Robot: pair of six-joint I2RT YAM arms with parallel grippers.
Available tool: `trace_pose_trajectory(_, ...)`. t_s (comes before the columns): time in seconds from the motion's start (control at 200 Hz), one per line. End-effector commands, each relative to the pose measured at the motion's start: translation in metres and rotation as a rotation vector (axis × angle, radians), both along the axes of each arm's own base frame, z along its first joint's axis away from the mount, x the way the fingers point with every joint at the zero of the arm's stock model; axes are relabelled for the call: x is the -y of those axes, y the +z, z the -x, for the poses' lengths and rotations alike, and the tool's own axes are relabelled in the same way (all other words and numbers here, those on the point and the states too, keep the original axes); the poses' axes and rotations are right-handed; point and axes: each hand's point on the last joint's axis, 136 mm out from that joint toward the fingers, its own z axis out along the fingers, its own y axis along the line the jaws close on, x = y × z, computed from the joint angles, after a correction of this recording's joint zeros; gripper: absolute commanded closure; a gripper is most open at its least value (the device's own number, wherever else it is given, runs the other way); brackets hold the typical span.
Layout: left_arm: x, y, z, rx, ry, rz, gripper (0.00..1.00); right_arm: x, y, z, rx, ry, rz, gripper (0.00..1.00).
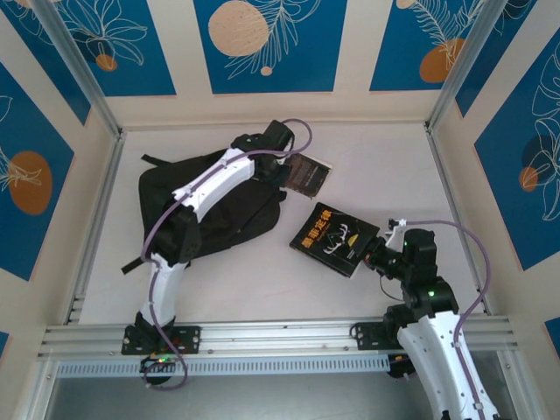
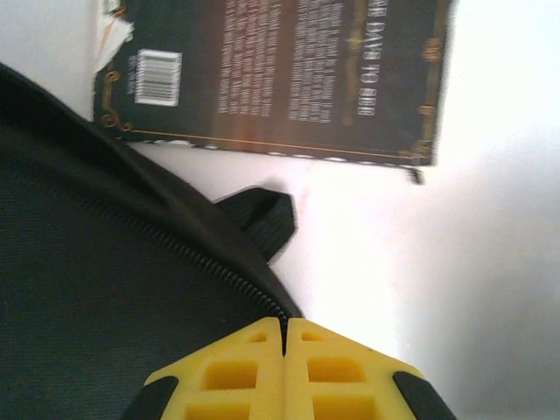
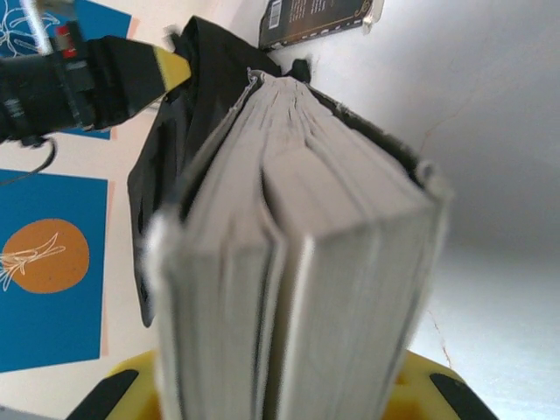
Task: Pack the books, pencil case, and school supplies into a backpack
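left wrist: left gripper [image 2: 284, 331] fingers together at the zip [image 2: 229, 278] of the backpack [image 2: 96, 306]. right wrist: right gripper [image 3: 280, 394] clamps the black book [image 3: 306, 236] by its page edges; overhead shows its cover.

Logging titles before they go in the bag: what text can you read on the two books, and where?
"DAYS TO BE": white lettering on the black book, cut off by the frame edge, so only part of a line.
Barcode label on that cover: digits too small to read.
Small print on that cover: blurred, unreadable.
Orange-and-black book: yellow Chinese characters, too small to read.
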Motion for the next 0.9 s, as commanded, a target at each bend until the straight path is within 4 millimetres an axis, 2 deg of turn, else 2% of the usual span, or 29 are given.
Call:
trace_pose_trajectory(0.0, 0.035, 0.042, 0.050, -0.006, -0.108, 0.104, 1.00, 0.003, 0.032, -0.004, 0.110, -0.012, 0.012, 1.00)
trace_pose_trajectory(0.125, 0.041, 0.057, 0.082, 0.002, -0.146, 0.141, 1.00, 0.006, 0.038, -0.003, 0.125, -0.026, 0.036, 1.00)
trace_pose_trajectory(0.385, -0.001, 0.103, 0.123, 0.064, -0.108, 0.236, 1.00, 0.005, 0.064, -0.010, 0.193, -0.021, 0.042, 1.00)
trace_pose_trajectory(0.605, -0.035, 0.130, 0.151, 0.121, -0.068, 0.313, 1.00, -0.022, 0.102, -0.022, 0.233, 0.098, -0.042, 1.00)
trace_pose_trajectory(0.785, -0.050, 0.142, 0.172, 0.139, -0.065, 0.402, 1.00, -0.042, 0.108, -0.037, 0.188, 0.128, -0.129, 1.00)
trace_pose_trajectory(0.895, -0.059, 0.142, 0.178, 0.140, -0.046, 0.410, 1.00, -0.070, 0.105, -0.049, 0.147, 0.184, -0.177, 1.00)
